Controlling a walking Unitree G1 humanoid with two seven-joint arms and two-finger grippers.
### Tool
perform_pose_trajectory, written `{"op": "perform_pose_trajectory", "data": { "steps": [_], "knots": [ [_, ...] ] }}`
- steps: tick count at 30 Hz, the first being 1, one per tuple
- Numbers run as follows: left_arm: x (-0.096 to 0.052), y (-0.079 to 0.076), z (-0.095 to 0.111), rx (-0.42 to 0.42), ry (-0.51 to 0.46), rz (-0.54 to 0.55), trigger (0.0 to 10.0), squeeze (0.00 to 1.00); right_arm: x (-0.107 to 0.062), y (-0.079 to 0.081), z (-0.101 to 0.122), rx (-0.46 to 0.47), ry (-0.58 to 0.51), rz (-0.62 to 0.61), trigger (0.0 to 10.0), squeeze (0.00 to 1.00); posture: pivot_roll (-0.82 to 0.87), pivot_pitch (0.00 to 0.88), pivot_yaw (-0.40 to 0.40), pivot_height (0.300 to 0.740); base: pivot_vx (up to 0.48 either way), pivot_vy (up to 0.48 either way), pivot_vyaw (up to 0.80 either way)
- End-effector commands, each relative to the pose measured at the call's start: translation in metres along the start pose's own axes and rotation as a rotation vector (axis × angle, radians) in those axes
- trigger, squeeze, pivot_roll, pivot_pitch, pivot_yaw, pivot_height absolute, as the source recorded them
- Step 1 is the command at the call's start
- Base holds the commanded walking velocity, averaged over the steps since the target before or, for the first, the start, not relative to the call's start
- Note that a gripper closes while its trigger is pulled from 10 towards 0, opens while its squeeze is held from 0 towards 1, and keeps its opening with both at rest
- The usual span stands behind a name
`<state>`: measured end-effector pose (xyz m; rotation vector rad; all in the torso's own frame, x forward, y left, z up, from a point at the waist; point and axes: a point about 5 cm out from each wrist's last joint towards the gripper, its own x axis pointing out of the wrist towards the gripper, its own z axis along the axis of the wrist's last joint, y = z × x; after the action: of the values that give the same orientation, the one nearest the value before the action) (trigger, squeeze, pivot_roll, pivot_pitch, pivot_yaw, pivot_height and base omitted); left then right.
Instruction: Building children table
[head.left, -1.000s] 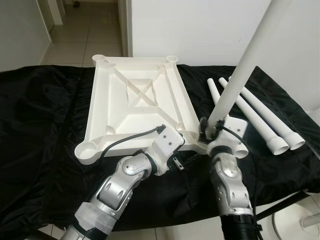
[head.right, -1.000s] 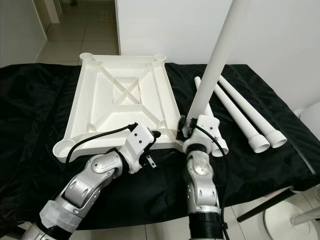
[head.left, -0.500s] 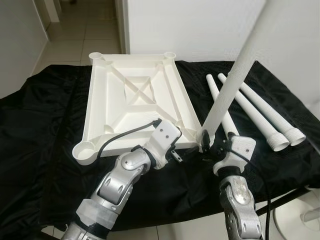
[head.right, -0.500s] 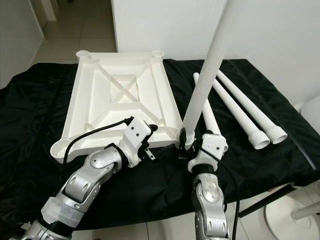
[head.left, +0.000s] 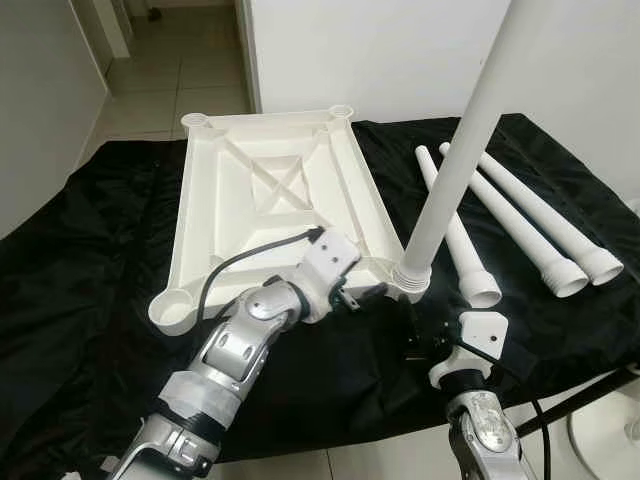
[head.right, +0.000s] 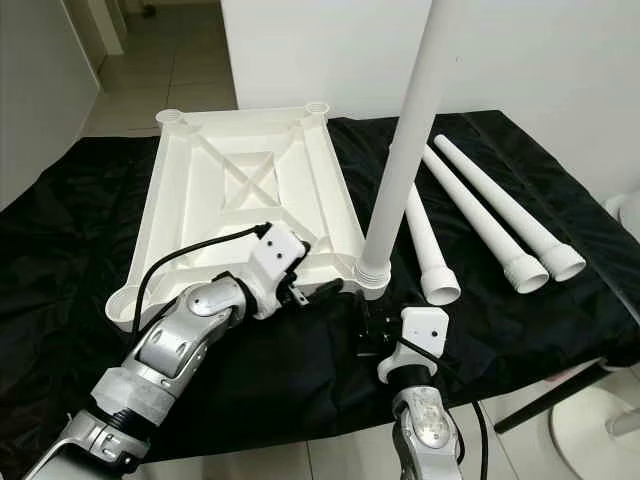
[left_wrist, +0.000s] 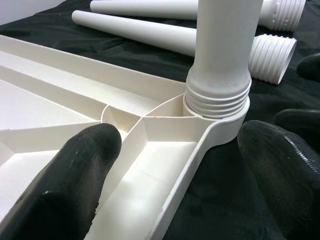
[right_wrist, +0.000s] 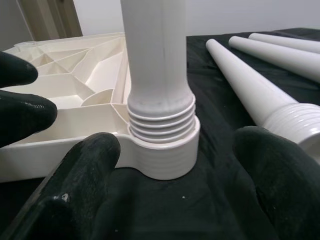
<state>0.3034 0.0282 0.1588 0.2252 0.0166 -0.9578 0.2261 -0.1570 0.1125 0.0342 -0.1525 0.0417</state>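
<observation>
While the upright leg (head.left: 455, 170) stands in the near right socket of the upturned top (head.left: 270, 200), its threads are not fully sunk, so it likely wants more turning. Its long axis runs nearly vertical, straight ahead of the right gripper (head.left: 415, 335), which sits just short of the socket with fingers spread wide and empty. The left gripper (left_wrist: 165, 165) straddles the top's corner rim, also wide, apparently not clamped. Three spare legs (head.left: 520, 215) lie on the black cloth (head.left: 80, 250) to the right, nearer the right arm.
</observation>
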Motion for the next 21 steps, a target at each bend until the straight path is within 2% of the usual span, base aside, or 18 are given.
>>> {"op": "perform_pose_trajectory", "data": {
  "steps": [1, 6, 9, 13, 17, 21],
  "knots": [
    [0.0, 0.006, -0.001, 0.013, 0.023, 0.048, 10.0, 0.0, -0.003, -0.001, -0.002, 0.001, 0.004, 0.002, 10.0, 0.0, -0.13, 0.026, 0.059, 0.74, 0.0, 0.0, 0.0],
    [-0.001, 0.009, -0.007, 0.015, 0.063, 0.034, 10.0, 0.0, -0.008, -0.005, -0.003, -0.011, 0.002, -0.005, 10.0, 0.0, -0.14, 0.018, 0.06, 0.74, 0.0, 0.0, 0.0],
    [-0.003, 0.024, -0.027, -0.037, 0.169, 0.105, 10.0, 0.0, -0.019, -0.018, -0.005, -0.048, 0.014, -0.042, 10.0, 0.0, -0.17, 0.007, 0.062, 0.74, 0.0, 0.0, 0.0],
    [-0.005, 0.031, -0.036, -0.03, 0.23, 0.133, 10.0, 0.0, -0.019, -0.023, -0.004, -0.059, 0.009, -0.059, 10.0, 0.0, -0.17, 0.016, 0.063, 0.74, 0.0, 0.0, 0.0],
    [-0.005, 0.036, -0.045, 0.015, 0.3, 0.155, 10.0, 0.0, -0.017, -0.026, -0.002, -0.072, -0.005, -0.06, 10.0, 0.0, -0.17, 0.014, 0.06, 0.74, 0.0, 0.0, 0.0],
    [-0.007, 0.037, -0.048, 0.018, 0.315, 0.169, 10.0, 0.0, -0.016, -0.027, -0.002, -0.082, -0.01, -0.059, 10.0, 0.0, -0.17, 0.016, 0.059, 0.74, 0.0, 0.0, 0.0]
  ]
}}
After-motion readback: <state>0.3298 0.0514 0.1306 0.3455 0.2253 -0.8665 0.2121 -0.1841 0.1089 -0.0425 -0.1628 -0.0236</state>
